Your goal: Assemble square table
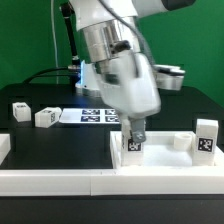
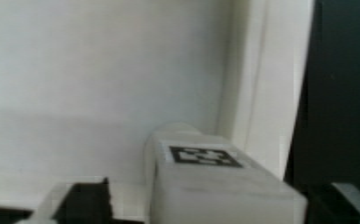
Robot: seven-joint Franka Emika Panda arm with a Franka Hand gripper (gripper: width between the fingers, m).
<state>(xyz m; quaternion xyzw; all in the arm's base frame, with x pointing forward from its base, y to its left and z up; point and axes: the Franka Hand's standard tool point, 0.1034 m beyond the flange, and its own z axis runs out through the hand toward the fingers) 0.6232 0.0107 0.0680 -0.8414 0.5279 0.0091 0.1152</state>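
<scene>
The square table top (image 1: 165, 152) lies at the exterior view's right, white with a raised rim. My gripper (image 1: 133, 128) is opening around a white tagged leg (image 1: 133, 144) that stands upright at the top's near-left corner in the exterior view. In the wrist view the leg (image 2: 203, 160) stands between my dark fingers (image 2: 88, 202), over the white top (image 2: 88, 80) beside its rim (image 2: 266, 80). My gripper (image 2: 212, 204) is at the frame's lower edge. Another leg (image 1: 207, 138) stands on the right side of the top. Two more legs (image 1: 20, 112) (image 1: 45, 117) lie at the left.
A long low white border rail (image 1: 60, 178) runs along the front of the black table. The marker board (image 1: 95, 115) lies behind the arm. Dark equipment (image 1: 165, 78) stands at the back, with cables at the back left.
</scene>
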